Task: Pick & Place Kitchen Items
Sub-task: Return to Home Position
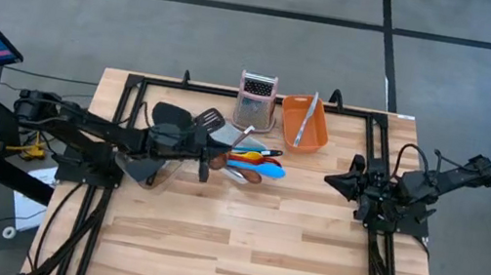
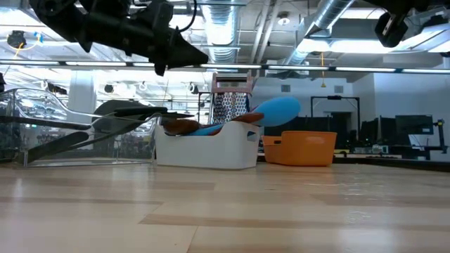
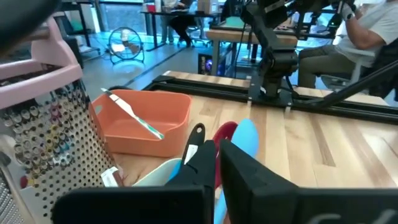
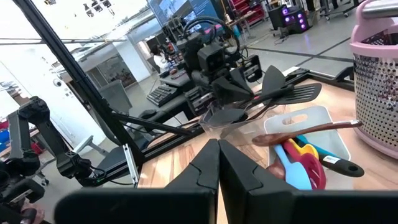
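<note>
My left gripper (image 1: 206, 171) hangs shut and holds nothing, above the gap between a clear tub (image 1: 144, 169) and a white tub (image 4: 311, 118); in the low view its tip (image 2: 200, 56) points level, well above both. Black spatulas and a slotted turner (image 4: 292, 93) lean out of the clear tub over its rim. Blue spoons (image 1: 267, 169), a red tool, a yellow-handled tool (image 1: 258, 151) and a wood-handled one (image 4: 311, 130) lie in the white tub. My right gripper (image 1: 330, 180) waits shut at the right, raised above the table.
A steel box grater with a pink top (image 1: 255, 100) stands at the far edge. Beside it an orange tub (image 1: 318, 127) holds one slim utensil (image 3: 134, 115). Black frame rails (image 1: 120, 118) run along the table's sides. Bare wood lies toward the near edge (image 1: 237, 255).
</note>
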`<move>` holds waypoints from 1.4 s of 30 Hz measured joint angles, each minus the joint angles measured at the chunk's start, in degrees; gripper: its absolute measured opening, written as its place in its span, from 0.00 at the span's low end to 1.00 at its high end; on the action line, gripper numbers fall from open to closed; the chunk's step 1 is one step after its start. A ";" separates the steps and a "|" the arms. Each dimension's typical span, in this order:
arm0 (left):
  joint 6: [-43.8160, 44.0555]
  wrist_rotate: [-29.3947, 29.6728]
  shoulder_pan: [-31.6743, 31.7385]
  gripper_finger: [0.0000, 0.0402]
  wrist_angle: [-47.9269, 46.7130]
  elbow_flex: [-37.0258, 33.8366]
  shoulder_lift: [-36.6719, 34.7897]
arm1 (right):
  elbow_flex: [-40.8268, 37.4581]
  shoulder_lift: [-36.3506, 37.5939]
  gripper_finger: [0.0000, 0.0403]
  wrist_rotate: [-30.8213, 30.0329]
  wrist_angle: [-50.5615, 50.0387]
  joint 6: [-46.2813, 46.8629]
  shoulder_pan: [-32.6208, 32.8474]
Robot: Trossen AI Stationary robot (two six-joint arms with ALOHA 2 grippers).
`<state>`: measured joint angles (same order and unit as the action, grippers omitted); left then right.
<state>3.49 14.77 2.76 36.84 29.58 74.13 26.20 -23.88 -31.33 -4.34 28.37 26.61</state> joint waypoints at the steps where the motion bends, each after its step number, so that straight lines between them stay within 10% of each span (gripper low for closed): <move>1: 0.02 1.01 -0.68 0.01 0.05 0.00 0.00 | 0.00 0.02 0.00 0.00 0.00 -0.14 -0.01; 25: 8.43 0.06 -12.46 0.00 4.87 3.67 -1.81 | 1.08 -0.04 0.00 1.49 0.37 -6.80 -0.02; 42: -0.24 1.40 -11.43 0.00 -18.79 -4.82 -39.24 | 11.73 0.39 0.00 4.44 -10.47 -20.97 -0.07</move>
<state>3.24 16.17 -8.67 18.04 24.76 34.89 37.93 -23.49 -26.89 -14.81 7.40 26.55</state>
